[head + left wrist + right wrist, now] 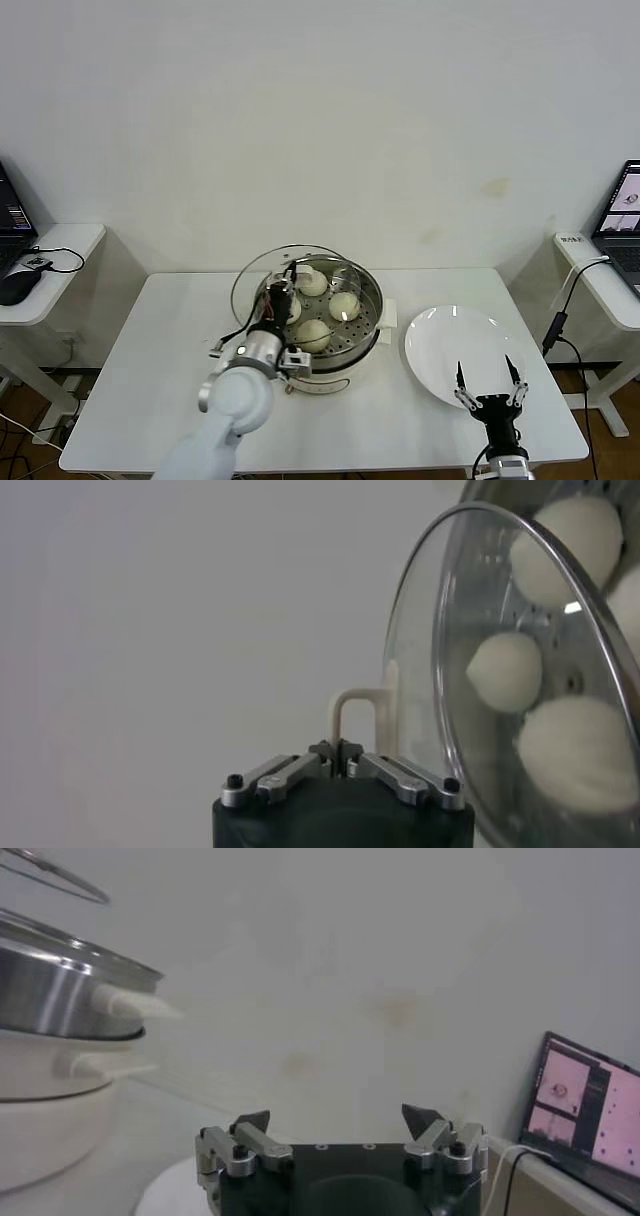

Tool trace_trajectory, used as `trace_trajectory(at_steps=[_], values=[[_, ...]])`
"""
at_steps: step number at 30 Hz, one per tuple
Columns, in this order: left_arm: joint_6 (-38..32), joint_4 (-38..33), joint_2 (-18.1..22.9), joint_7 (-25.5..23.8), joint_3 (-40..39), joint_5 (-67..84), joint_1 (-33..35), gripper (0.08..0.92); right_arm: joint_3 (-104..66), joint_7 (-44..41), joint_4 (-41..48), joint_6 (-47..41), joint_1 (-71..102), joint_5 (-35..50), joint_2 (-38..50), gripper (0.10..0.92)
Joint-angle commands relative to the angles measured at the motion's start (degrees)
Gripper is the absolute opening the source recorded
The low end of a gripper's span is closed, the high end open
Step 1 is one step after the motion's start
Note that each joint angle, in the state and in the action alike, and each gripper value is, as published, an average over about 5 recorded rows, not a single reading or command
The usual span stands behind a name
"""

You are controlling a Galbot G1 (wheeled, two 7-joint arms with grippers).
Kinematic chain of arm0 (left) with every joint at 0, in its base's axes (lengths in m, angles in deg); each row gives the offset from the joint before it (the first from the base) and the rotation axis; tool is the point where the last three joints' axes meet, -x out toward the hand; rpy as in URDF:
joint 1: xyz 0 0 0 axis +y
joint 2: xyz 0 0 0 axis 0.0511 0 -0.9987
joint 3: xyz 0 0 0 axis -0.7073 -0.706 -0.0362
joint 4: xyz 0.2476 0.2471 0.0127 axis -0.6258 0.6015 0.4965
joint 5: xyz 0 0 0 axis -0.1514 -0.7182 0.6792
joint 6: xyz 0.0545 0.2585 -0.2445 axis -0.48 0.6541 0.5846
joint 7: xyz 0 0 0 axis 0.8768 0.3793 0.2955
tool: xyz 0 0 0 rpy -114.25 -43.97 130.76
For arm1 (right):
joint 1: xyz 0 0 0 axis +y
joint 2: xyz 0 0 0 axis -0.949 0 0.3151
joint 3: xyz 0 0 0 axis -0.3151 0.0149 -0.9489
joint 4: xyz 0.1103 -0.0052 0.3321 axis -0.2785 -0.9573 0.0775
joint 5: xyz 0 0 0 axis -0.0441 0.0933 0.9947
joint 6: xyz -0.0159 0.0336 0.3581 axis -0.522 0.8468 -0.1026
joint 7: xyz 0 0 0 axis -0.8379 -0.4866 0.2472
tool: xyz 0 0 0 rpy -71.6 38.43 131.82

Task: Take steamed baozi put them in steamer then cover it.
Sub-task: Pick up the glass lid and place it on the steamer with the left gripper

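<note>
The steamer (372, 312), a shiny steel pot on a cream base, stands mid-table with several cream-white steamed baozi (344, 306) on its perforated tray. My left gripper (282, 296) is shut on the cream handle (352, 704) of the clear glass lid (250, 281). The lid hangs tilted over the steamer's left-rear side, and the baozi (506, 670) show through the lid (425, 680). In the left wrist view, the left gripper (337, 748) pinches the handle between its tips. My right gripper (488, 386) stands open and empty over the front edge of the white plate (440, 345).
The plate is bare, to the right of the steamer (50, 978). Side tables flank the white table: a laptop (625, 215) and cables at the right, a mouse (18, 285) and a laptop edge at the left. My right gripper (337, 1118) faces the wall.
</note>
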Motion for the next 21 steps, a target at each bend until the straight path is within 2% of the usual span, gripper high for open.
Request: trace_trajectory(at_steps=[1,21], values=[[-0.1,4.9,8.2,-0.6,-2.8,-6.4,-1.8,0.124,0.3,0.2,0.5,0.2,-0.1,-1.0,-0.2,0.823],[-2.0,6.5,9.5,0.4,-1.8,-9.4,0.7,0.124,0.7,0.1,1.5,0.8,0.1,-1.1,-0.2,0.823]])
